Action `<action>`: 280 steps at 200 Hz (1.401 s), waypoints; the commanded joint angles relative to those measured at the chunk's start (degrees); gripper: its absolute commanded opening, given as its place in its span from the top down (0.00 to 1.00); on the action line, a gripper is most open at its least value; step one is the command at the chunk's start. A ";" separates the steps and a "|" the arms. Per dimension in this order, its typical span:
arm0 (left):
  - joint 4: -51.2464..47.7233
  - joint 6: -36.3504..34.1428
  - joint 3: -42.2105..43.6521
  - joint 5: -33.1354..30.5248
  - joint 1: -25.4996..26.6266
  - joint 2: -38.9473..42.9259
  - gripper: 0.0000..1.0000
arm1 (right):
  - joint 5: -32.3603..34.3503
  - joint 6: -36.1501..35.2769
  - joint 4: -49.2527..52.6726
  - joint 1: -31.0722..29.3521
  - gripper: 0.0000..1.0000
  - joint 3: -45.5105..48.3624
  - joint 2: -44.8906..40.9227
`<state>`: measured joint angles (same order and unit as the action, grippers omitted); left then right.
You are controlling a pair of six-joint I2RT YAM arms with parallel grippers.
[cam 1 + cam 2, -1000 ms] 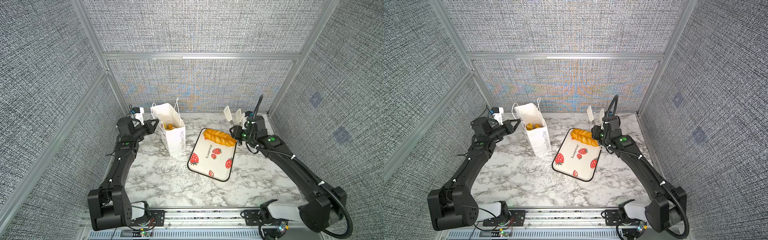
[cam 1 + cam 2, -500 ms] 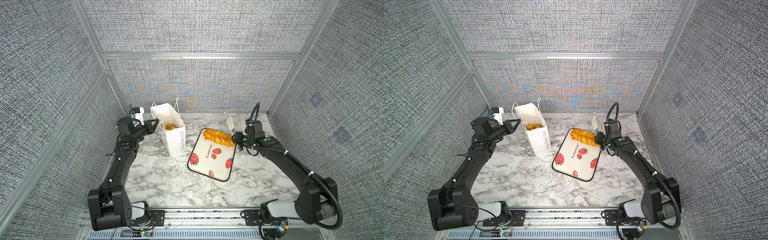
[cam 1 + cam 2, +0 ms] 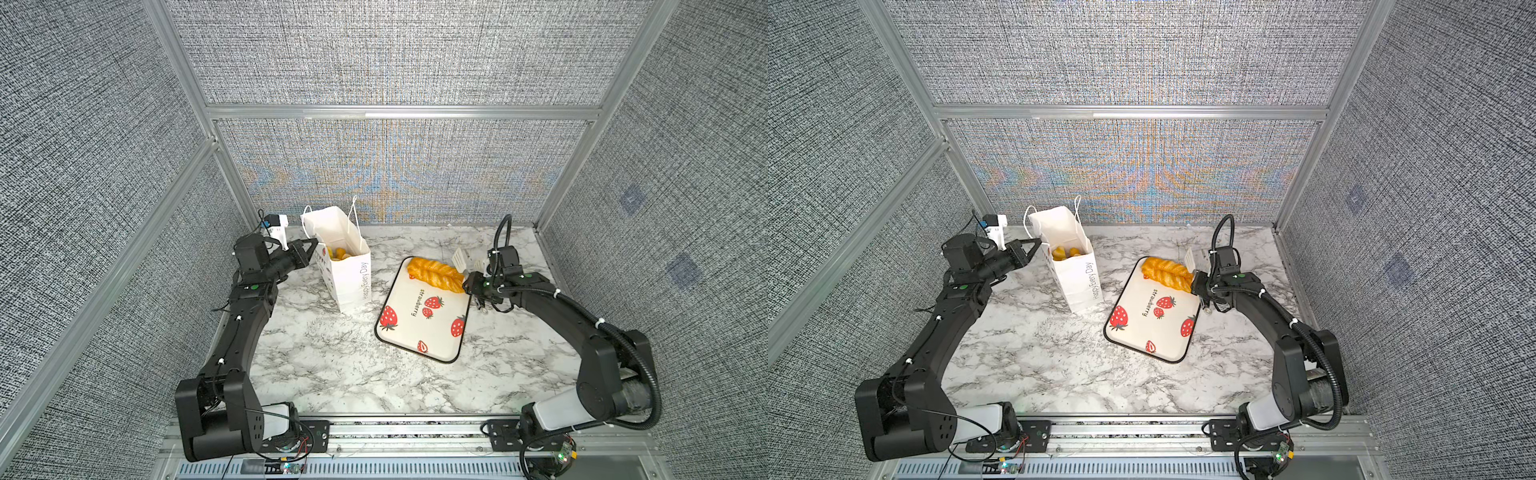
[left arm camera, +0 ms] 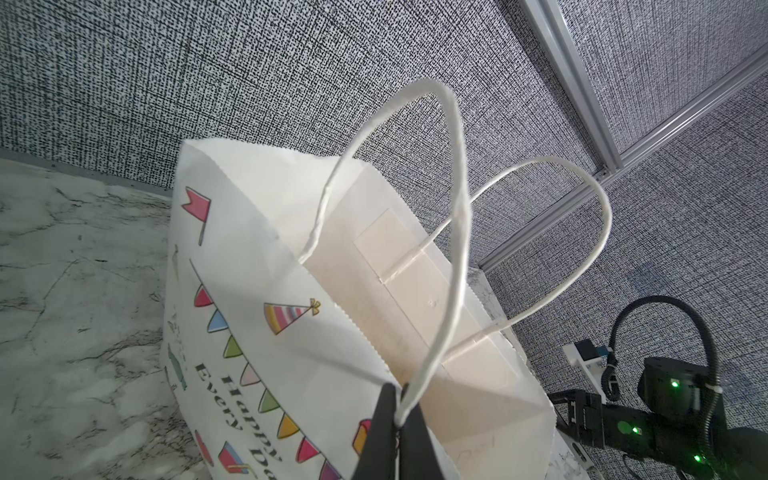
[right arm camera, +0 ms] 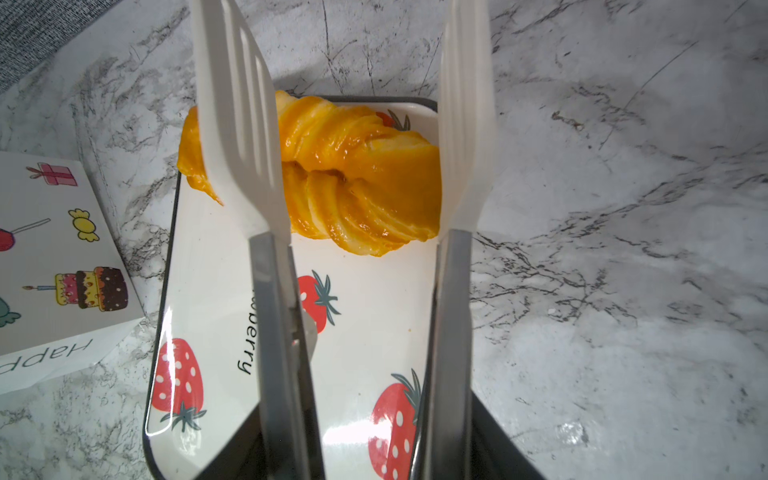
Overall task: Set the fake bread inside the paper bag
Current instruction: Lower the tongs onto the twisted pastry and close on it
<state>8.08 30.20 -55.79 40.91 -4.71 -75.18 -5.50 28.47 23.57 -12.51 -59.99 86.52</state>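
1. Left tool (image 3: 311,243): jaws pinched together on the top edge of the paper bag (image 3: 349,278), at the side nearest the left arm. In the left wrist view the black fingers (image 4: 386,419) meet at the rim, with the foot of one cord handle (image 4: 455,208) caught between them.
2. The paper bag stands upright on the worktop (image 3: 332,365), mouth open, to the left of the tray (image 3: 419,332) in both top views. A strip of worktop shows between the two.
3. Fake bread, part one: a few small golden pastries (image 3: 338,252) sit inside the bag, seen through the mouth in both top views (image 3: 1065,252). I can't count them.
4. Fake bread, part two: the braided loaf (image 3: 434,274) lies across the far end of the tray. One end reaches the tray rim in the right wrist view (image 5: 353,174). The rest of the tray (image 5: 365,299) shows only its strawberry print.
5. Right tool (image 3: 473,286): clamped on the handles of the white slotted tongs (image 3: 459,258), low over the right edge of the tray.
6. The tong blades (image 5: 237,124) stand apart. In the top views they sit by the loaf's right-hand end. In the right wrist view the loaf shows between and behind them.
7. I can't tell whether a blade touches the loaf.
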 commanded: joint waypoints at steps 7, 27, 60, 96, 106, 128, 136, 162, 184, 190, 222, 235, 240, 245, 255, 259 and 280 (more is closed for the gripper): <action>1.43 0.04 0.23 0.93 -0.05 0.04 0.99 | -1.38 -1.39 -1.64 0.38 0.46 -1.09 1.68; 1.50 0.04 0.19 0.93 -0.06 0.19 0.99 | -2.33 -1.81 -2.42 0.64 0.45 -1.61 3.25; 1.49 0.04 0.24 0.93 -0.08 0.10 0.99 | -5.67 -1.75 -4.75 1.15 0.45 -1.21 5.37; 1.55 0.13 0.18 1.04 -0.08 0.14 0.99 | -7.31 -1.93 -4.86 1.11 0.45 -0.95 6.03; 1.59 0.22 0.24 1.02 -0.10 0.17 0.99 | -7.76 -2.10 -4.53 1.16 0.45 -0.78 5.82; 1.67 0.22 0.22 1.11 -0.04 0.13 0.99 | -8.77 -2.44 -3.67 0.86 0.45 -0.07 4.90; 1.62 0.21 0.27 1.11 -0.04 0.19 0.99 | -9.00 -2.58 -3.17 0.70 0.45 0.27 4.50; 1.60 0.21 0.27 1.02 -0.04 0.12 0.99 | -10.06 -3.02 -1.71 -0.95 0.45 1.39 2.91; 1.60 0.17 0.31 0.97 -0.04 0.12 0.99 | -9.56 -3.59 0.71 -3.35 0.45 1.43 1.84; 1.67 0.21 0.33 0.95 -0.04 0.14 0.99 | -9.33 -3.66 1.32 -3.86 0.45 1.45 1.45; 1.50 0.13 0.33 0.93 -0.04 0.16 0.99 | -9.27 -4.07 4.51 -6.65 0.45 1.52 0.58; 1.55 0.15 0.33 0.93 -0.11 0.25 0.99 | -8.93 -4.36 5.65 -7.30 0.45 1.45 0.17; 1.55 0.15 0.33 0.93 -0.06 0.21 0.99 | -8.58 -4.43 5.98 -7.51 0.45 1.41 -0.16; 1.55 0.14 0.33 0.93 -0.08 0.22 0.99 | -8.21 -4.39 6.27 -7.61 0.45 1.45 -0.50; 1.55 0.19 0.32 0.93 -0.08 0.29 0.99 | -7.52 -4.47 6.84 -7.66 0.45 1.09 -1.20; 1.59 0.21 0.29 0.93 -0.04 0.33 0.99 | -7.18 -4.49 7.21 -7.70 0.45 0.88 -1.41; 1.55 0.13 0.33 0.93 -0.04 0.39 0.99 | -6.34 -5.30 9.20 -8.57 0.45 -0.92 -1.95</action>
<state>8.10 30.41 -55.68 41.06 -4.71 -75.13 -13.10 24.21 30.06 -20.32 -59.09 85.25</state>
